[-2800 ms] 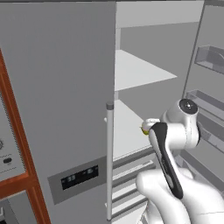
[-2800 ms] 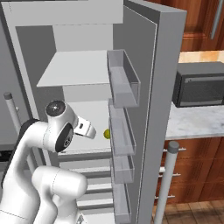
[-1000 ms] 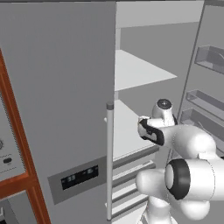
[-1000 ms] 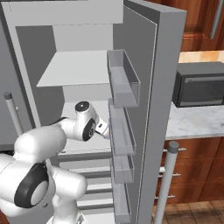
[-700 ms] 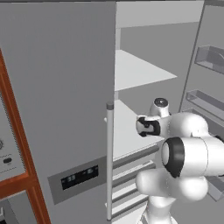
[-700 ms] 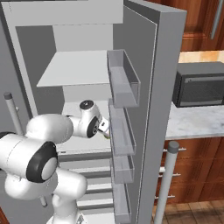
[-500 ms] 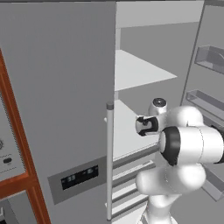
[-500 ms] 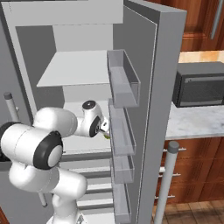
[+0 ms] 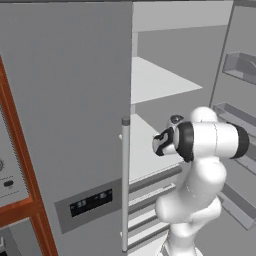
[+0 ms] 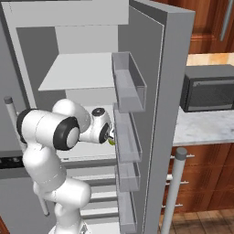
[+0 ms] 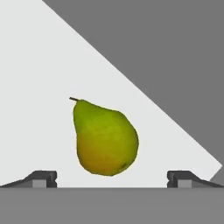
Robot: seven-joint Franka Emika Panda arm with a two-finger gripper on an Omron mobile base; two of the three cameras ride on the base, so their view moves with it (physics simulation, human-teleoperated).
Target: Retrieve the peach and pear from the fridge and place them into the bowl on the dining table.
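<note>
The grey fridge [image 9: 75, 100] has its right door [image 10: 155, 114] swung open. On its middle white shelf [image 11: 39, 87] lies the yellow-green pear [image 11: 105, 138], with its stem toward the upper left of the hand view. A sliver of the pear [image 10: 112, 142] peeks out beside the hand in the right base view. My gripper [image 11: 111, 180] is open, its two fingertips [image 11: 41, 178] set wide on either side of the pear and just short of it, touching nothing. The hand [image 9: 162, 144] reaches in over that shelf [image 10: 109, 136]. The peach, the bowl and the dining table are out of view.
The open door carries clear bins [image 10: 129, 82] close to the right of my hand. The shut left door has a long bar handle [image 9: 125, 185] and a dark display panel [image 9: 90, 202]. Drawers [image 10: 91, 183] sit under the shelf. A black microwave [image 10: 208, 93] stands on the counter.
The arm has folded and pushed the hand deeper into the fridge toward the pear. The jaws stayed open. The pear has not moved.
</note>
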